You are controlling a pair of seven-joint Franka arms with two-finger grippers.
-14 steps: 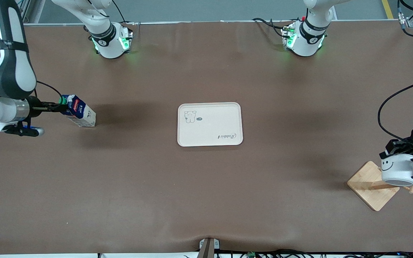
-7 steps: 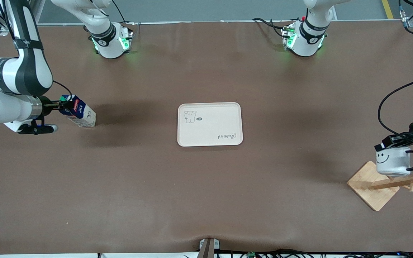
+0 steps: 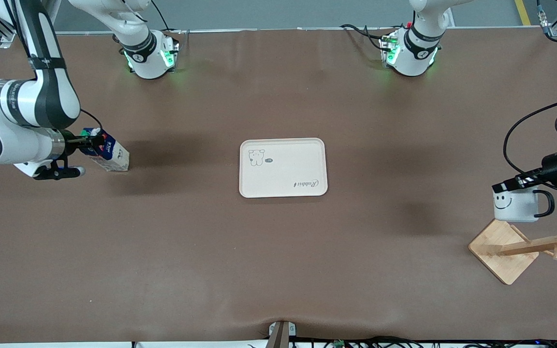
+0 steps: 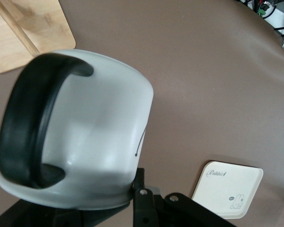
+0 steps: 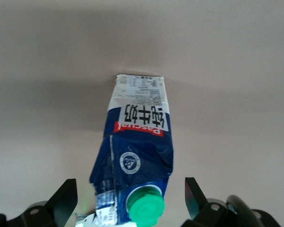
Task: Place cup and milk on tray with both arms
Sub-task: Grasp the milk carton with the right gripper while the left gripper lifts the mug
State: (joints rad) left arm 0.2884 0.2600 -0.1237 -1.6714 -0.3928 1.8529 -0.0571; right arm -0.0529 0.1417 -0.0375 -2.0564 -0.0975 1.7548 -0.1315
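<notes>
The cup (image 3: pixel 515 205), white with a black handle and a smiley face, hangs on its side in the air, high above the table beside the wooden stand. My left gripper (image 3: pixel 503 187) is shut on its rim. In the left wrist view the cup (image 4: pixel 99 137) fills the frame, with one finger (image 4: pixel 143 198) pressed against its wall. The milk (image 3: pixel 110 155) stands on the table toward the right arm's end. My right gripper (image 3: pixel 95 142) is open around its top. The right wrist view shows the milk (image 5: pixel 138 137) between the fingers (image 5: pixel 64 198), apart from both. The cream tray (image 3: pixel 283 166) lies mid-table with nothing on it.
A wooden mug stand (image 3: pixel 505 251) with a square base and a leaning pegged post sits near the left arm's end, nearer the front camera than the cup. Black cables (image 3: pixel 525 140) loop above the left gripper. Brown tabletop lies between each object and the tray.
My left gripper lifted the cup off the stand's peg and carried it toward the tray. My right gripper moved down a little, its open fingers still flanking the milk's top.
</notes>
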